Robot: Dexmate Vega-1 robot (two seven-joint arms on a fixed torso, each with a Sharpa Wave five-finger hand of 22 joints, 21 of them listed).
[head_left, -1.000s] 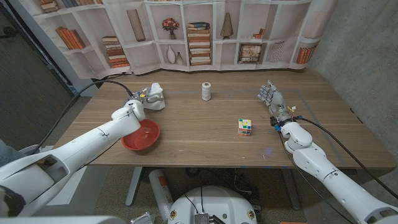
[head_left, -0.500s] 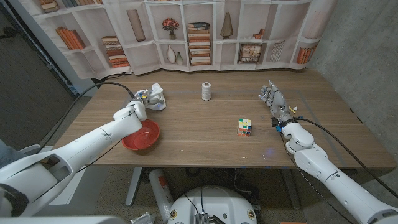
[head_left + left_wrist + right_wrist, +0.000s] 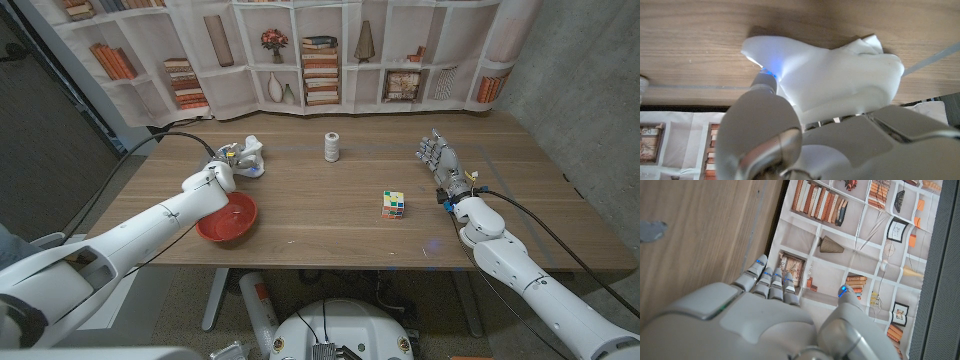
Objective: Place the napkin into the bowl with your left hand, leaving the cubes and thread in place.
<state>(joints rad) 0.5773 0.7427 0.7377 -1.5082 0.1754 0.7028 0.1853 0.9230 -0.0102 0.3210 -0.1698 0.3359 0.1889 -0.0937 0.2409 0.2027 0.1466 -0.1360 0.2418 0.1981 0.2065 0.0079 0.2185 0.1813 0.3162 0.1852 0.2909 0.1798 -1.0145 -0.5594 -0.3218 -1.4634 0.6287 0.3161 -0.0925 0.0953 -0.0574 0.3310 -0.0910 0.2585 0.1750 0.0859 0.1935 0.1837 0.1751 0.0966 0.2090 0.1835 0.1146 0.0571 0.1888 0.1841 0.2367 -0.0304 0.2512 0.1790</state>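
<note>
- Starting to close on the white napkin [image 3: 250, 160], the left hand [image 3: 228, 160] has its smooth pale fingers [image 3: 767, 82] still mostly open around crumpled, softly folded paper; in the left wrist view the napkin [image 3: 835, 75] bulges out past the fingertips in rounded creases over the wood-grain table [image 3: 330, 215].
- Just behind the left hand's wrist, nearer the robot, sits the red bowl [image 3: 226, 217], round and shallow with a glossy inside.
- Well beyond the napkin, away from the left fingertips toward the table's middle, stands a small spool of pale thread [image 3: 332, 147], an upright cylinder.
- Nearer the right hand [image 3: 437, 160] lies a colour-tiled puzzle cube [image 3: 394, 204], square-edged, apart from its fingers.
- That right hand holds nothing: its grey, segmented fingers [image 3: 771, 277] are straight, close side by side, with the thumb set apart, reaching toward the printed bookshelf backdrop [image 3: 330, 50].
</note>
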